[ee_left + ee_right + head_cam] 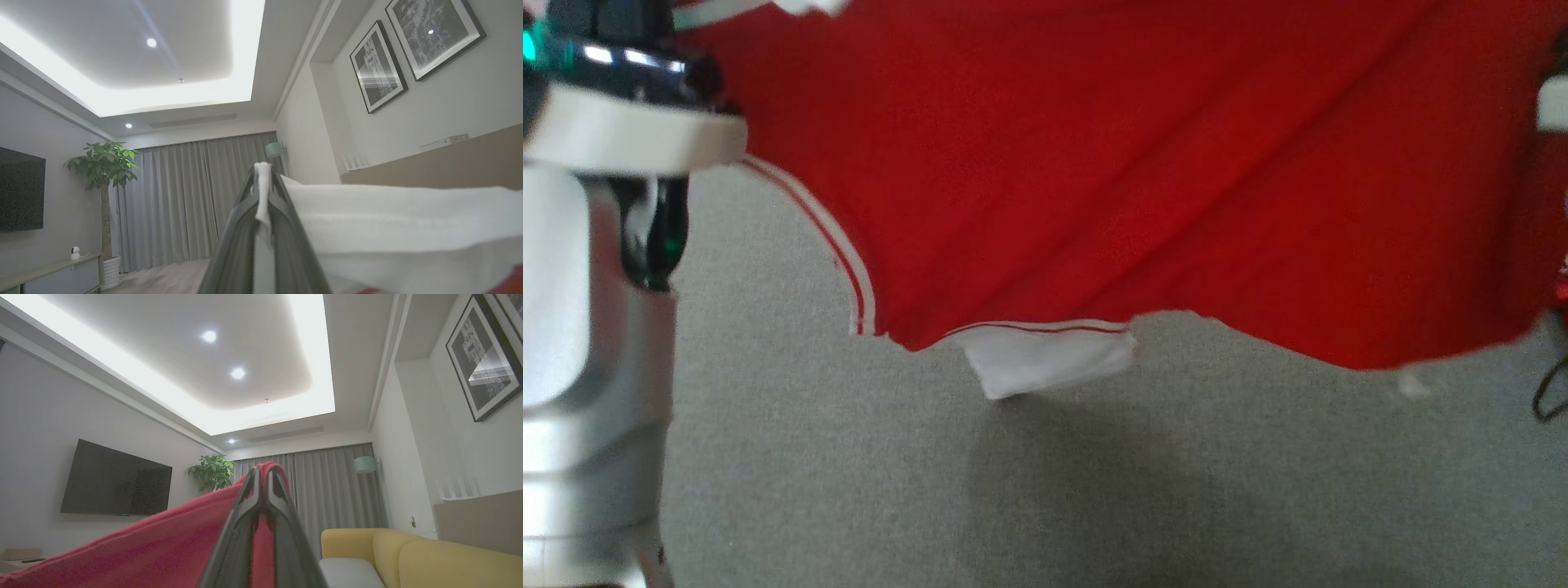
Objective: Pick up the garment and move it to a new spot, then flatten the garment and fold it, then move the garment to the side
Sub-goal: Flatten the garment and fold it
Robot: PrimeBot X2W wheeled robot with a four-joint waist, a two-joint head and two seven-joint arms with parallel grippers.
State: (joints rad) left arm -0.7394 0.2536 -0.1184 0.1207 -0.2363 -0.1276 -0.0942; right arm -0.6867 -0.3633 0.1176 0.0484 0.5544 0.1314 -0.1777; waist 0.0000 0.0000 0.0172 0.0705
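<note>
At the left of the head view the pale left forearm (pixel 572 286) stands upright. The left wrist view shows the left pincer (pixel 263 171) pinched tight on white cloth of the garment (pixel 388 220), with a narrow strip of that cloth standing up between the fingertips. The hold is thin and sits right at the tips, so I judge it the weaker of the two.

In the middle of the head view the garment (pixel 1094 163) hangs as a broad red sheet above the grey table top, apparently clear of it. Its striped trim (pixel 841 261) curves down the left side, and a white sleeve (pixel 1045 359) dangles below the lower edge. Diagonal creases run down toward the lower left, which suggests the two holds are not pulling evenly.

At the right, the right pincer (pixel 263 473) is clamped on a red fold that bulges just past its tips.

The step in hand looks like the carry to a new spot, with flattening to follow. To do it well:
- Hold both pincers level and well apart, so the top edge is taut and the creases ease out.
- Move slowly, because a jerk could pull the white cloth out of the left pincer.
- Lower the bottom edge to the table top first, then draw the top away from it so the sheet lays out flat and the dangling sleeve is not trapped beneath.
</note>
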